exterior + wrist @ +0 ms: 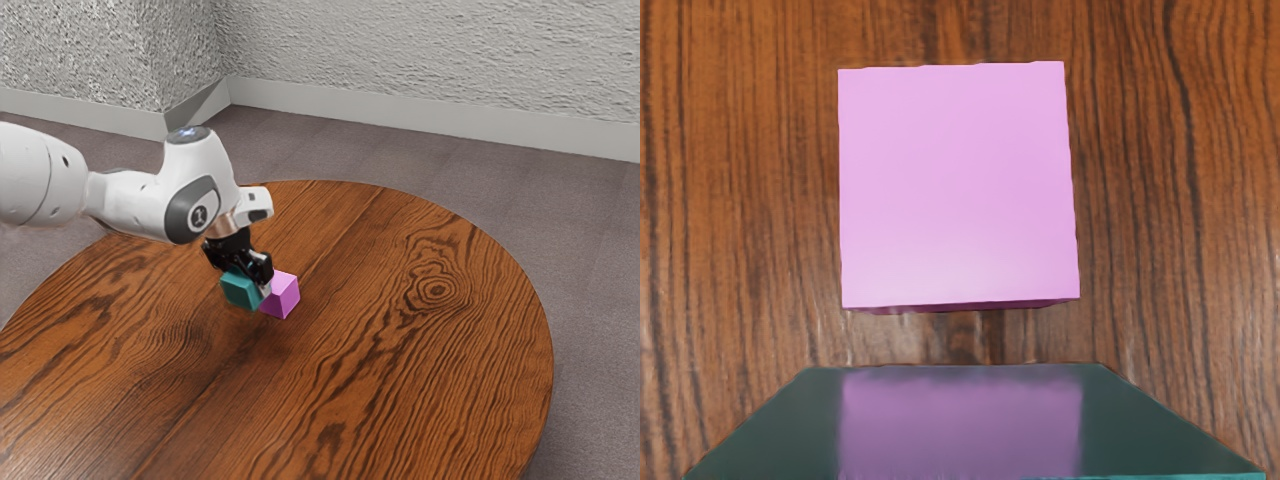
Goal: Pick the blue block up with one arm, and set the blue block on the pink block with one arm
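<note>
A teal-blue block (pixel 239 290) hangs just above the round wooden table (pixel 400 340), with my black gripper (pixel 243 277) shut on it from above. Right beside it, toward the exterior view's right, the pink block (pixel 281 294) rests on the table. The two blocks look to be touching or nearly so in the exterior view. In the wrist view the pink block (pixel 956 185) lies on the wood a short gap ahead of the held teal block (pixel 970 425), whose glossy side reflects the pink.
The table's rim (pixel 548 350) curves round at the exterior view's right, with grey floor and a stucco wall beyond. Bare wood stretches to the right and front of the blocks.
</note>
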Tool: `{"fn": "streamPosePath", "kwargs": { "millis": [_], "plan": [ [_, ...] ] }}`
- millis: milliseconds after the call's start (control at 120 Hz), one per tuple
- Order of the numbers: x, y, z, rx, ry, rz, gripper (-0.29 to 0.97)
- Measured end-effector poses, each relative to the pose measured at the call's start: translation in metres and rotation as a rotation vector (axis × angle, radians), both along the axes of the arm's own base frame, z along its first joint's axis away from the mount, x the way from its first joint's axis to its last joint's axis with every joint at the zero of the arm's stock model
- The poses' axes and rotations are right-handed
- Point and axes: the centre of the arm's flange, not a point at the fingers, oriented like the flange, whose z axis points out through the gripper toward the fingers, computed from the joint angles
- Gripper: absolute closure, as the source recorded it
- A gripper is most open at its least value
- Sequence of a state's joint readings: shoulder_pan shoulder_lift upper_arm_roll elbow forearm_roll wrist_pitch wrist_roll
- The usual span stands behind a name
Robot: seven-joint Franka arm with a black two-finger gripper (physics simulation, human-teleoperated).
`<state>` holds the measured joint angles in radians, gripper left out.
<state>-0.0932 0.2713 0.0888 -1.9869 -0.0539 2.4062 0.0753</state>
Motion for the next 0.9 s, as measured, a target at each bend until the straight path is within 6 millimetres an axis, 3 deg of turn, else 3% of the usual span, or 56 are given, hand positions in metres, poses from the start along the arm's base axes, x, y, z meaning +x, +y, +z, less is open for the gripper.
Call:
{"fn": "streamPosePath", "kwargs": {
  "millis": [175, 358, 600, 900],
  "plan": [
    [0.030, -0.002, -0.002, 0.014, 0.003, -0.010, 0.32],
    [0.045, -0.009, -0.010, 0.012, 0.016, -0.021, 0.32],
    [0.058, -0.007, -0.009, 0.011, 0.008, -0.021, 0.28],
    [0.069, -0.011, -0.012, -0.002, 0.002, -0.022, 0.33]
  ]
}}
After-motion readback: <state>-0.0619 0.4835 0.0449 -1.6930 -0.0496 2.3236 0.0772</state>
